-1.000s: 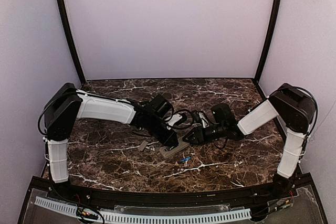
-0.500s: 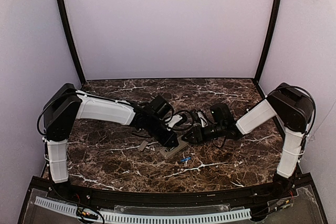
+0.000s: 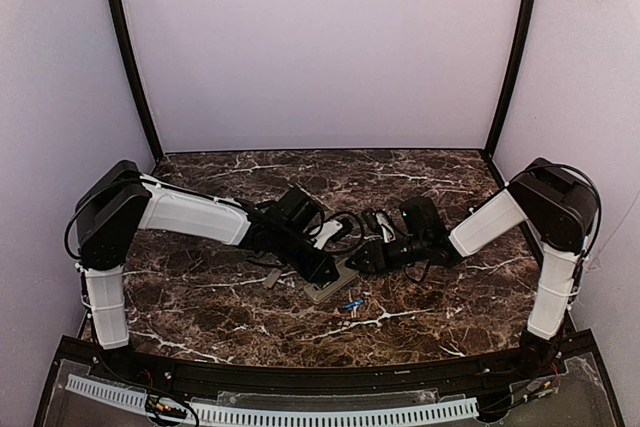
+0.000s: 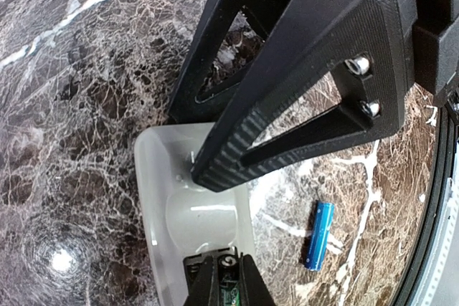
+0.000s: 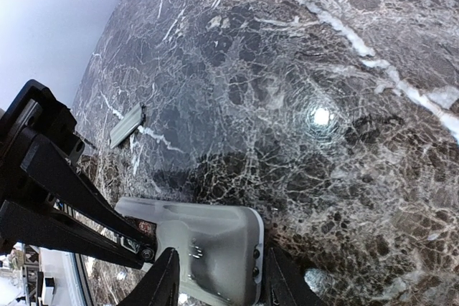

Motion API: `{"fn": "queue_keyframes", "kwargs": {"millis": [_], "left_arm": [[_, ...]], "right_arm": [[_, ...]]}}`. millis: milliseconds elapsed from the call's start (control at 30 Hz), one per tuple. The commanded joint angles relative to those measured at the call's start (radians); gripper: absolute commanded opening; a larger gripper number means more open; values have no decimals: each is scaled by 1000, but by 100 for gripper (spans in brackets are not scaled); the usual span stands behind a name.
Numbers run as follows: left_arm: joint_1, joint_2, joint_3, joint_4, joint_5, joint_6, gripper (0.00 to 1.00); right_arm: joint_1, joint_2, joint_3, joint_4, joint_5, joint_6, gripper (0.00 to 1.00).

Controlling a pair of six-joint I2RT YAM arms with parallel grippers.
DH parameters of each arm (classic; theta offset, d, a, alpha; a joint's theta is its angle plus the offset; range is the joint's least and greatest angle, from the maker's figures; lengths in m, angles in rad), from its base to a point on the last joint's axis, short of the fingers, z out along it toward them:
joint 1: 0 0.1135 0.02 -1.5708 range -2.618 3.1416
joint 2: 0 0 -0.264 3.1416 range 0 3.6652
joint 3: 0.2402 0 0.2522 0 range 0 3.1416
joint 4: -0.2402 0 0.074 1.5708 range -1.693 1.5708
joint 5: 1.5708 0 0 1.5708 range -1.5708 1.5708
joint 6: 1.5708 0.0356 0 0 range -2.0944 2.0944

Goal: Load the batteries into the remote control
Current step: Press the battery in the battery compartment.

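Two fingers of right pincer — snug astride the remote control.

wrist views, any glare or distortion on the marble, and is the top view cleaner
Left wrist: round lamp glare on the marble table, soft sheen on the remote, the battery fairly sharp. Right wrist: one bright glare spot on the marble, the table edge bowed by the lens. Top external: even, soft light.

The left arm has shifted slightly leftward above the remote control.
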Motion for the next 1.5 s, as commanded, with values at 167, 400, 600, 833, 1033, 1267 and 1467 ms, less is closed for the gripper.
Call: {"fn": "queue_keyframes", "kwargs": {"millis": [167, 400, 600, 833, 1033, 1267, 1467], "left_arm": [[-12, -3, -96, -109, 43, -15, 0], [-22, -7, -123, -120, 29, -10, 0], [-28, -27, -169, -112, 18, -14, 0], [-32, -25, -203, -110, -3, -21, 0], [-34, -6, -216, -123, -26, -17, 0], [-39, 16, -203, -173, -61, -7, 0], [-46, 26, -211, -195, -72, -4, 0]], "right_arm": [[6, 57, -32, -147, 89, 13, 40], [7, 58, -28, -154, 96, 15, 39], [7, 53, -31, -156, 101, 15, 39], [6, 52, -27, -154, 97, 19, 38], [7, 56, -25, -149, 88, 19, 38], [7, 56, -29, -145, 88, 22, 39], [7, 52, -29, -142, 83, 27, 38]]}}
